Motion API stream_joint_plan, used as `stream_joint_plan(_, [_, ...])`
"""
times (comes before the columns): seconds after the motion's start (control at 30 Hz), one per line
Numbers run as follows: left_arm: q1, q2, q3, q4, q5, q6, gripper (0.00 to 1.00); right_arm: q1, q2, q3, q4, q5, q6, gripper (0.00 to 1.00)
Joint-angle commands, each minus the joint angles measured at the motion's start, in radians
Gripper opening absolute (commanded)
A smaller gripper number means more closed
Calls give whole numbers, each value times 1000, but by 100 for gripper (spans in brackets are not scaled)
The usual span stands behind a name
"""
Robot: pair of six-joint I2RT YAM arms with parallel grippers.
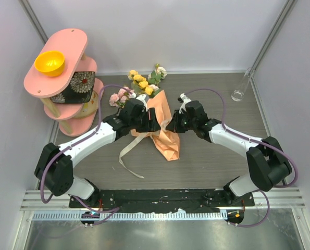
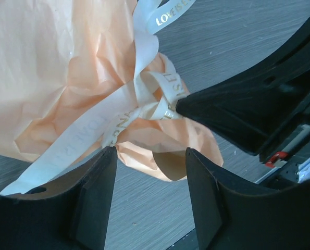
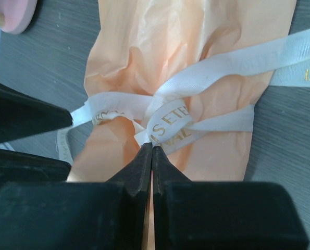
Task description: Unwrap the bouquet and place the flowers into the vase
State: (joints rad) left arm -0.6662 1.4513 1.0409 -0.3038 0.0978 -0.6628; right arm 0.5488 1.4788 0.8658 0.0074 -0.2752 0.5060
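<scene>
- Mid-table, the bouquet (image 1: 162,127) lies on its side, flowers (image 1: 141,82) toward the far edge; the vase (image 1: 242,87) waits well apart, far right.
- My right claw (image 3: 152,151) is pinched shut on a loop of the ribbon (image 3: 170,117) knot.
- My left claw (image 2: 149,153) hangs partly open just beside it, holding nothing.
- Best pull, I judge: slow, along the ribbon, the left pinning the paper.

You're in a robot lab cell: white panel walls (image 1: 170,31), aluminium posts (image 1: 273,34), black mounting plate (image 1: 160,199) at the near edge of your bench (image 1: 207,161).
</scene>
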Motion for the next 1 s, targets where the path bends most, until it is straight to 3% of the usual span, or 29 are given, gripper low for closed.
stream_joint_plan(0.0, [4, 6, 56, 12, 20, -6, 60, 7, -55, -13, -80, -39, -34, 8])
stream_joint_plan(0.13, [4, -12, 25, -1, 16, -6, 64, 8, -103, -50, -96, -79, -32, 15])
stream_joint_plan(0.27, [2, -57, -28, -11, 3, 3, 69, 7, -158, 21, -193, 51, -73, 39])
stream_joint_plan(0.33, [4, -78, -47, 6, 14, 8, 70, 7, -147, 48, -208, 93, -92, 44])
stream_joint_plan(0.4, [4, -72, -44, 9, 34, 15, 70, 8, -97, 96, -216, 59, -109, 46])
stream_joint_plan(0.5, [4, -46, -7, -20, 25, 15, 58, 19, -58, 134, -199, 15, -95, 46])
stream_joint_plan(0.63, [4, -23, 5, -24, -42, -3, 59, 46, 4, 148, -142, -10, -87, 46])
stream_joint_plan(0.73, [4, 1, 4, 2, -58, 6, 68, 89, 78, 214, -194, 100, -173, 47])
stream_joint_plan(0.97, [11, 127, 59, 3, -82, 64, 65, 128, 150, 282, -264, 321, -297, 47])
